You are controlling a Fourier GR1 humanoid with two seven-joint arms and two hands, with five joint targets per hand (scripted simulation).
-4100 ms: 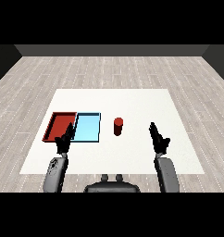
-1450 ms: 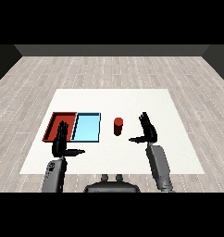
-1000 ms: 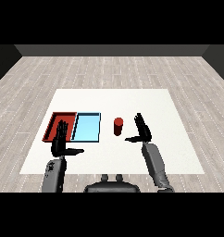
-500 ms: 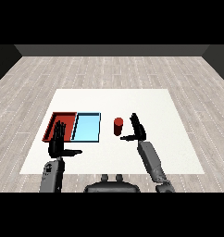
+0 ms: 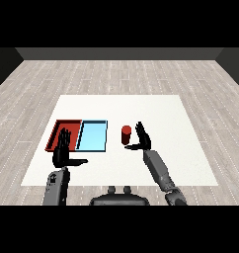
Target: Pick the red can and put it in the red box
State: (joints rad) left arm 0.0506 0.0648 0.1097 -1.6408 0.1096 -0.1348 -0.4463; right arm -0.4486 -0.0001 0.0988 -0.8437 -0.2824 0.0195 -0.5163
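A white, matte, rectangular table (image 5: 156, 106) is seen set on a floor of pale grey wooden planks (image 5: 116, 74). At the left of the table a shallow red rectangular tray (image 5: 59, 129) is laid, its raised rim a darker red than its brighter inner floor. The black left hand (image 5: 62, 150) is held upright in front of this tray's near edge, fingers straight and spread, thumb stretched out sideways toward the middle; nothing is held in it. Its smooth grey forearm (image 5: 56, 188) is seen rising from the lower left.

Touching the red tray's right side, a shallow light blue rectangular tray (image 5: 93, 136) of like shape is laid, with a slightly darker blue rim and a flat, plain floor.

Just to the right of the blue tray, a small red can (image 5: 126, 135) is stood upright on the bare table, outside both trays. It is a plain, smooth cylinder of even red, with no label to be made out.

Just beside the can on its right, the black right hand (image 5: 142, 140) is held open, fingers straight and raised, thumb reaching beneath toward the can; whether the can is touched cannot quite be told. The grey right forearm (image 5: 158, 168) is angled up from the lower right.
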